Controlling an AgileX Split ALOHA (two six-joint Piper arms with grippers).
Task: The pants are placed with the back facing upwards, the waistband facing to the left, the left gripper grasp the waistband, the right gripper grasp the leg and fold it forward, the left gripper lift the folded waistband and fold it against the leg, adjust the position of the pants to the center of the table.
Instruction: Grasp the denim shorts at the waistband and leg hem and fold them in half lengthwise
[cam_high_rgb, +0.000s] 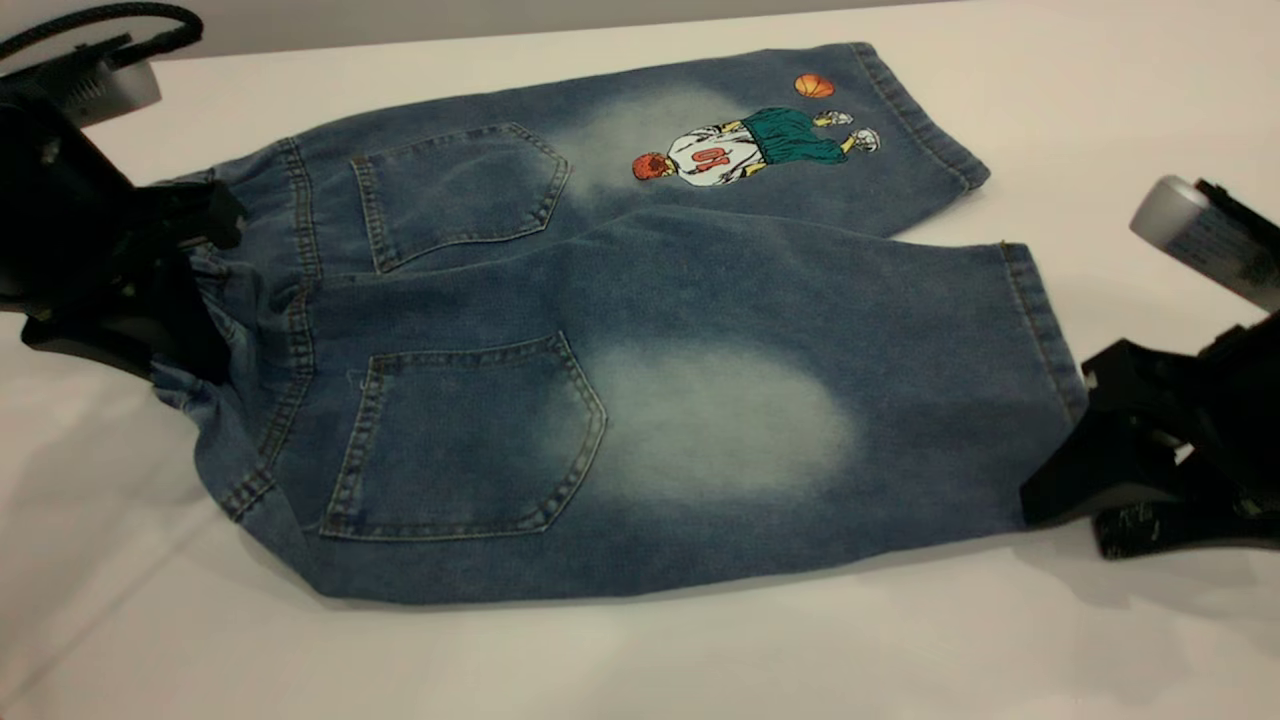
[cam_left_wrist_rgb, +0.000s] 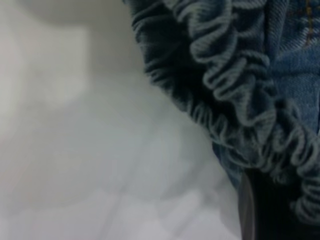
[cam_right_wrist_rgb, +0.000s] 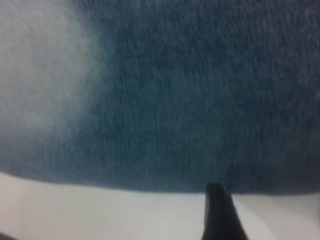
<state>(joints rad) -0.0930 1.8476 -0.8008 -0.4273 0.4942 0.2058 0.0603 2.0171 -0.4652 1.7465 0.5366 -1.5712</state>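
Note:
The blue denim pants (cam_high_rgb: 640, 330) lie flat on the white table (cam_high_rgb: 700, 660), back pockets up. The gathered waistband (cam_high_rgb: 250, 300) is at the left and both legs point right. My left gripper (cam_high_rgb: 195, 300) is at the middle of the waistband and is shut on it, and the elastic is bunched there. In the left wrist view the ruffled waistband (cam_left_wrist_rgb: 235, 100) sits right beside one dark finger (cam_left_wrist_rgb: 247, 210). My right gripper (cam_high_rgb: 1065, 440) stands open at the hem of the near leg (cam_high_rgb: 1040, 330). One fingertip (cam_right_wrist_rgb: 216, 200) touches the denim edge (cam_right_wrist_rgb: 165, 187) on the table.
The far leg carries an embroidered basketball player (cam_high_rgb: 745, 148) and an orange ball (cam_high_rgb: 814, 86). White table surrounds the pants, with the widest bare strip along the front edge. The right arm's grey wrist part (cam_high_rgb: 1205, 240) hangs above the table at the right.

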